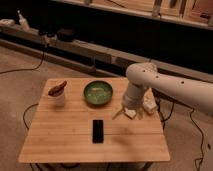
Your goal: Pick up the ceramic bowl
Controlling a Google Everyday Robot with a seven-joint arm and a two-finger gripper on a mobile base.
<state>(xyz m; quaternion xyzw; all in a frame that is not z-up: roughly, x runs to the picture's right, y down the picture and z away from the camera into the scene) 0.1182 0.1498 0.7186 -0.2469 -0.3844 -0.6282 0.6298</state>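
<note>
Since the ceramic bowl is sitting flat on the wooden table with nothing touching it, we'd say the pickup itself hasn't happened yet. By our read this is the approach stage, so closing in, grabbing and lifting are all left to do. The bowl is the glossy green one, open side up, up toward the 12 o'clock end of the tabletop and roughly centred side to side. The gripper hangs off the white arm at about 4 o'clock from the bowl. It's near the rim but clearly apart from it, pointing down at the bare wood rather than over the bowl. It's spread wide open, and it isn't carrying anything that we can see. To get on the bowl it would need to shift toward 10 o'clock from where it is now, and a rim grasp looks like the obvious bet for a shallow dish like that. Further out, a small white cup with a reddish-brown thing in it sits at the bowl's 9 o'clock, and a black phone lies flat at its 6 o'clock. Both are well apart from the bowl.
</note>
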